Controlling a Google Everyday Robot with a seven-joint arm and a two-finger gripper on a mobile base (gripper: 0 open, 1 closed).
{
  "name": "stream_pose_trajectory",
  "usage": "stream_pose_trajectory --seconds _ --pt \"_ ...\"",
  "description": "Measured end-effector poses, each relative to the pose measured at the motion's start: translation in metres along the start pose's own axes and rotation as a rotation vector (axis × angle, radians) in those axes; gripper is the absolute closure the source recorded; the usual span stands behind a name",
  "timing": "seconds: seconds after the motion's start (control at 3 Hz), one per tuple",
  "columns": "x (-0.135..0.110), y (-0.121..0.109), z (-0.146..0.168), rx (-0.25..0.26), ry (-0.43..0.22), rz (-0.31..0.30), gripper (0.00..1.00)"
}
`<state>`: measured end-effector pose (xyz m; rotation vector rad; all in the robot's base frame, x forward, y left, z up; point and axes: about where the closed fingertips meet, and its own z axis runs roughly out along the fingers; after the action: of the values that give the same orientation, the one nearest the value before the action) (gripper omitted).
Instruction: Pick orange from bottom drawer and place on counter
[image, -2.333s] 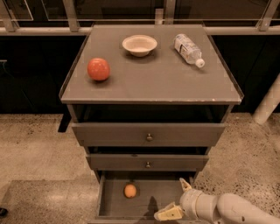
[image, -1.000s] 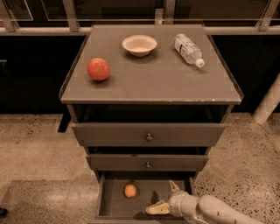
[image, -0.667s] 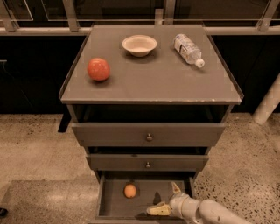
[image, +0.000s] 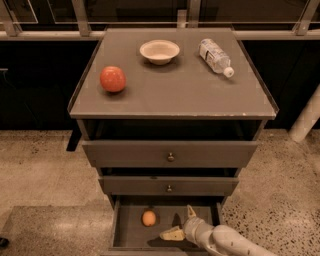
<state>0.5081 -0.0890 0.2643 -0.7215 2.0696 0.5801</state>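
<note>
The small pale orange (image: 148, 218) lies on the flat floor of the open bottom drawer (image: 125, 237), left of centre. My gripper (image: 181, 222) is inside the drawer to the right of the orange, its two cream fingers spread open and pointing left toward the fruit, a short gap away. It holds nothing. The white arm comes in from the lower right. The counter (image: 175, 92) is the grey-brown cabinet top above.
On the counter are a red apple-like fruit (image: 112, 79) at the left, a cream bowl (image: 159, 51) at the back centre and a lying water bottle (image: 215, 57) at the back right. Two shut drawers with knobs (image: 170, 157) sit above the open one.
My gripper has moved left and deeper into the bottom drawer, closer to the orange. The orange has not moved.
</note>
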Motion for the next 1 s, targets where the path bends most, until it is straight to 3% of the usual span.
stream_pose_trajectory --seconds 0.33,0.67,1.0 --pt "0.008 -0.002 0.039 -0.014 -0.018 0.005 0.00" --pt "0.015 0.002 0.072 -0.059 -0.013 0.011 0.00" --pt "0.014 -0.001 0.075 -0.058 -0.014 0.010 0.00"
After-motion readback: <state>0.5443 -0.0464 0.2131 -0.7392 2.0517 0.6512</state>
